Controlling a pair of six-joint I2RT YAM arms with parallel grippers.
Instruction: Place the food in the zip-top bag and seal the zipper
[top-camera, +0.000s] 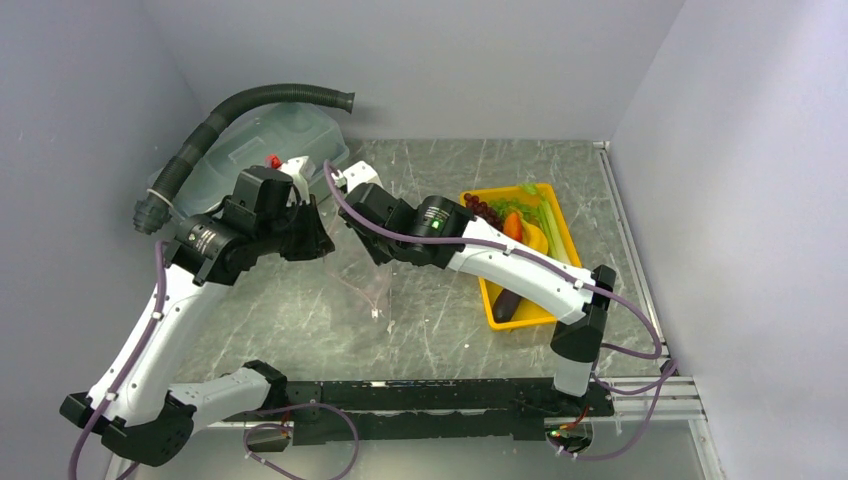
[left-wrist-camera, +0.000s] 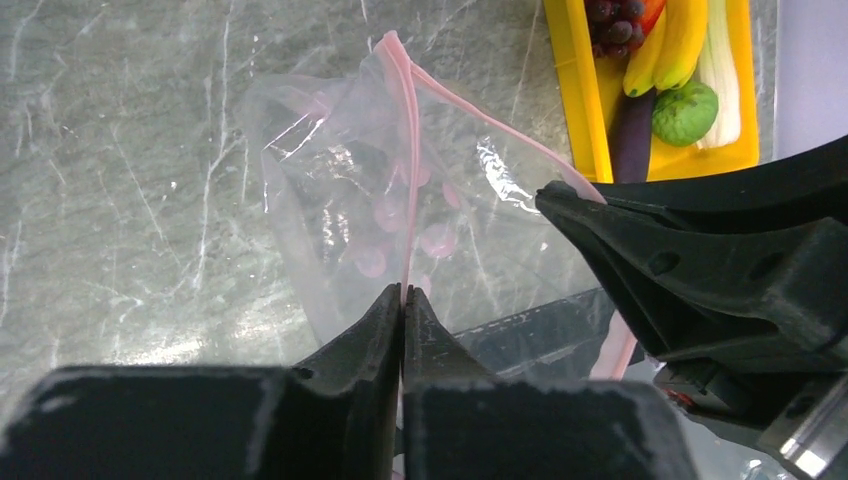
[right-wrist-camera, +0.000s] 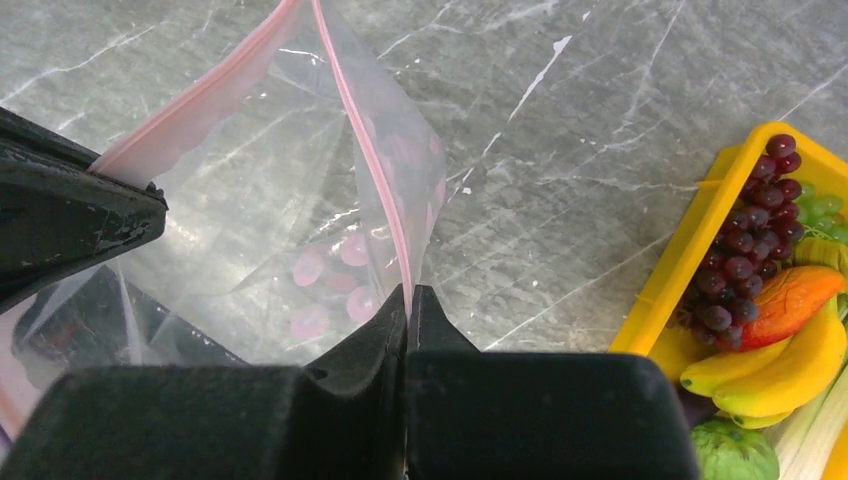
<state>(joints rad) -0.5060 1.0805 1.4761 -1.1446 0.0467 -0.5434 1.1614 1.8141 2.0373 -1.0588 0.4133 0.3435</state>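
The clear zip-top bag (top-camera: 368, 288) hangs above the marble table, empty, with its mouth pulled apart. My left gripper (left-wrist-camera: 403, 292) is shut on one side of the pink zipper (left-wrist-camera: 410, 140). My right gripper (right-wrist-camera: 408, 290) is shut on the other side of the zipper (right-wrist-camera: 365, 150). In the top view the left gripper (top-camera: 318, 238) and right gripper (top-camera: 378, 252) stand close together over the bag. The food lies in the yellow tray (top-camera: 492, 300) to the right: grapes (right-wrist-camera: 745, 260), pepper (right-wrist-camera: 790, 300), bananas (right-wrist-camera: 790, 370), a round green vegetable (left-wrist-camera: 685, 112), celery (left-wrist-camera: 725, 80) and eggplant (top-camera: 507, 305).
A large translucent lidded tub (top-camera: 285, 135) stands at the back left, with a black corrugated hose (top-camera: 250, 105) arching over it. Grey walls close in the table at the back and on both sides. The yellow tray's rim (right-wrist-camera: 690, 260) is just right of the right gripper.
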